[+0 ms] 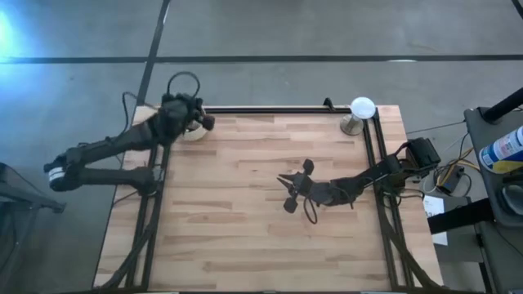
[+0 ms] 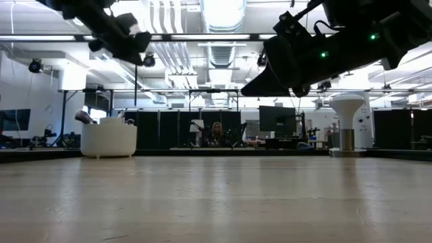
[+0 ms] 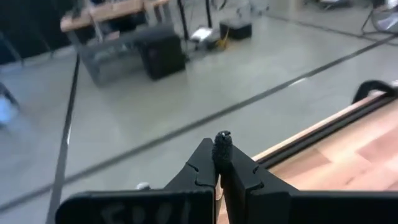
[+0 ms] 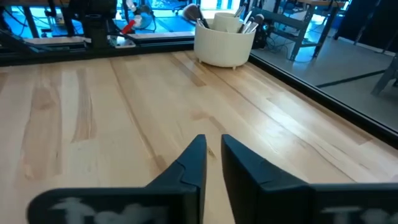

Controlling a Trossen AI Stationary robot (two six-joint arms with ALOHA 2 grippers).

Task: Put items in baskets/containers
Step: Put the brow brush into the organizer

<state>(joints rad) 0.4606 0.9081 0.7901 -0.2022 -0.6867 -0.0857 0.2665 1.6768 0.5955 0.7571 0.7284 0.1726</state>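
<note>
Pale wood tabletop (image 1: 245, 212), bare mid-span; grey floor around it. Cream cup (image 2: 108, 140) at far left corner, brushes (image 4: 247, 22) inside. White dome (image 1: 362, 108) far right. Left tool (image 3: 222, 155) above the cup, clenched on a dark brush (image 3: 222, 144). Right tool (image 4: 214, 155) mid-table, slightly parted, empty.

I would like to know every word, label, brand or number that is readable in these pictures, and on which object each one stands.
No text can be read with certainty.
Right hand: pale marks on its housing, too blurred to read.
Left hand: faint marks on its housing, too blurred to read.
Bottle beside the table: a blue and white label, too small to read.
Cream cup: no text shows on it.
</note>
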